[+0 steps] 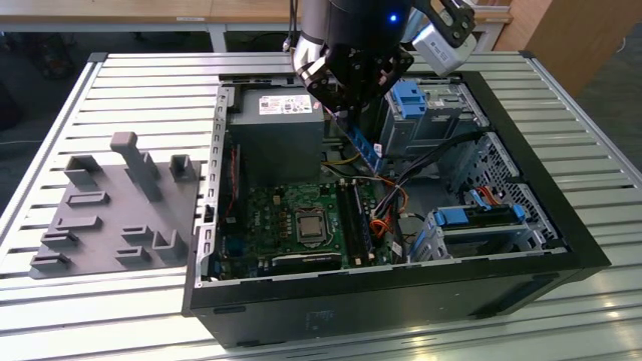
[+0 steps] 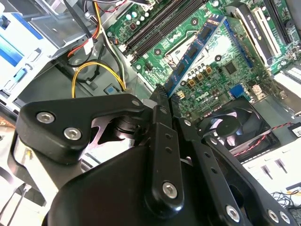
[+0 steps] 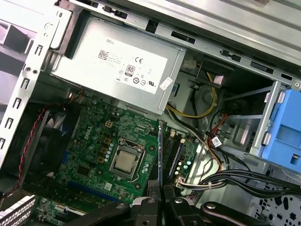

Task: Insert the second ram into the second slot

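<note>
The second ram [image 2: 197,47] is a thin blue circuit-board stick with dark chips, and my gripper [image 2: 164,94] is shut on one end of it. In the exterior view the ram [image 1: 369,154] hangs tilted inside the open computer case, above the motherboard, below the gripper [image 1: 341,113]. In the first wrist view the ram [image 3: 161,146] shows edge-on, rising from the fingers [image 3: 149,203]. The long dark memory slots [image 1: 353,214] [image 3: 175,150] [image 2: 155,23] lie side by side beside the processor socket [image 3: 124,162]. The ram is apart from them, held in the air above the board.
A grey power supply [image 1: 276,131] stands close beside the gripper. Bundled cables [image 1: 396,192] and blue drive-bay clips [image 1: 411,98] crowd the exterior view's right of the case. A case fan [image 2: 230,127] sits at the board's edge. A grey fixture plate [image 1: 110,210] lies on the slatted table.
</note>
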You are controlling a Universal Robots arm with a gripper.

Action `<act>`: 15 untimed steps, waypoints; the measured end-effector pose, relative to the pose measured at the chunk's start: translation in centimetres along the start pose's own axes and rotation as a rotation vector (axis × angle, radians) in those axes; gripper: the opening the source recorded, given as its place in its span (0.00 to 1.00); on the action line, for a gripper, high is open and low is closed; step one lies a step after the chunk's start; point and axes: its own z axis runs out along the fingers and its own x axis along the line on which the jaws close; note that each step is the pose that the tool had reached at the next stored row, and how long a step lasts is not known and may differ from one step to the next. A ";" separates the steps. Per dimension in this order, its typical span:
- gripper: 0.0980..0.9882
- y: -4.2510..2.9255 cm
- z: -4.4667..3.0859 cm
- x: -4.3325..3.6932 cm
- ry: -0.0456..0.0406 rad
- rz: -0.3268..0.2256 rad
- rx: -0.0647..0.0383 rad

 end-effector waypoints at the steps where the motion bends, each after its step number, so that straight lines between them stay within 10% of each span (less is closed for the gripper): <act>1: 0.04 0.00 0.01 0.00 -0.0001 0.001 0.000; 15: 0.04 0.00 0.06 0.00 -0.0007 0.018 0.000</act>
